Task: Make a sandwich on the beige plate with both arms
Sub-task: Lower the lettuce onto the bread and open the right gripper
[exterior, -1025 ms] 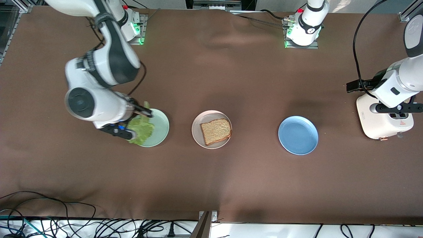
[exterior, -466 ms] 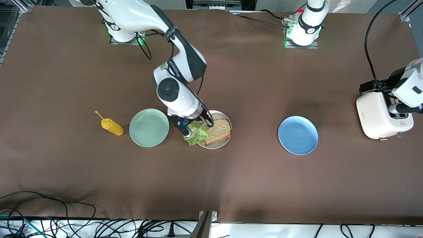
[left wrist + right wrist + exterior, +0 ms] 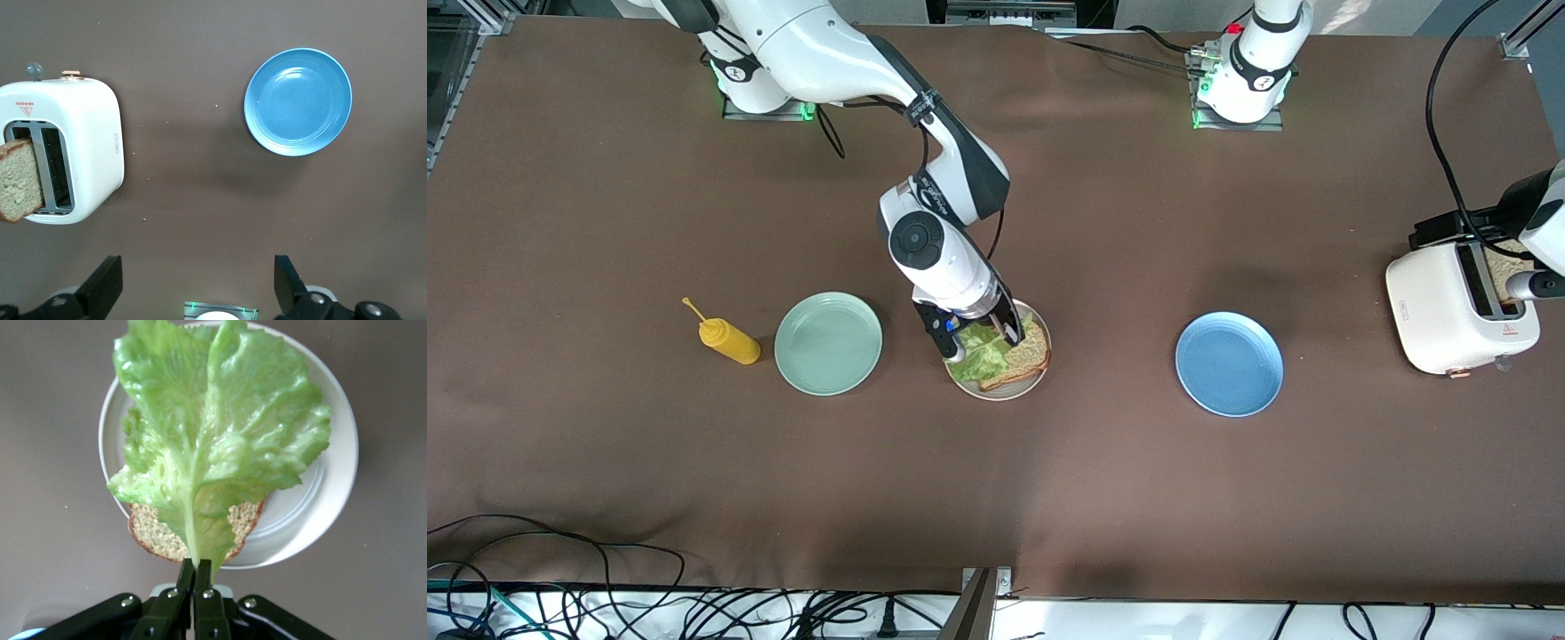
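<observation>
My right gripper [image 3: 194,577] pinches the lettuce leaf [image 3: 217,447] by its stem over the beige plate [image 3: 960,382] — the leaf's long axis running out across the bread slice [image 3: 155,537] lying there. My left gripper [image 3: 193,287] waits, fingers apart, over the table beside the toaster [image 3: 63,150].

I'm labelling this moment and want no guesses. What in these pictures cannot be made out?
- Bread slice on the beige plate: mostly hidden in the right wrist view by the lettuce leaf held by the right gripper.
- Left gripper: mostly cut off by the front view's edge.
- Second slice in the toaster: partly cut off by the left wrist view's edge.
</observation>
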Available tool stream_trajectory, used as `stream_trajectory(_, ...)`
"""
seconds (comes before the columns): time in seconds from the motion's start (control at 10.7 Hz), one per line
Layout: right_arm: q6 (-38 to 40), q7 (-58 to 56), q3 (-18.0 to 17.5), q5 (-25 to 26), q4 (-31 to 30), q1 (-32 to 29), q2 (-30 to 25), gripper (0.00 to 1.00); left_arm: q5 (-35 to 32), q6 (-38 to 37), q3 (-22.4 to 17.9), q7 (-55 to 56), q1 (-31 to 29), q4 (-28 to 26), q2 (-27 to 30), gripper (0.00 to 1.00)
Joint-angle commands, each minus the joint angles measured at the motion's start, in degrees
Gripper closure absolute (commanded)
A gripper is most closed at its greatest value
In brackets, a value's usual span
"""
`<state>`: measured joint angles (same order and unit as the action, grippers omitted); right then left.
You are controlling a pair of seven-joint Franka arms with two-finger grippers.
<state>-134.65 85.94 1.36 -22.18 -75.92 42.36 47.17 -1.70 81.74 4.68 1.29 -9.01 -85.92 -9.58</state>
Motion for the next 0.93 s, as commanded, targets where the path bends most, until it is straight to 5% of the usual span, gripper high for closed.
stream_trajectory(0.0,-0.52,0.46,-0.04,-0.85,1.74,0.80,1.34,0.79,0.99,-2.10,0.42,-1.12,-0.91,-0.12,-0.35,0.00)
stream_trajectory(0.09,-0.79,0.71,0.13,0.02,1.74,0.97,1.52,0.13,1.26,-2.63,0.33,-1.20,-1.53,-0.12,-0.35,0.00)
stream_trajectory(0.19,-2.27,1.33,0.13,2.64,1.65,0.97,1.61,0.00,1.35,-2.73,0.33,-1.12,-1.80,-0.12,-0.26,0.00)
stream_trajectory(0.84,4.46,0.55,1.36,8.11,1.39,0.71,-2.85,0.00,4.43,-5.10,1.20,-0.16,-1.36,1.10,1.84,0.00)
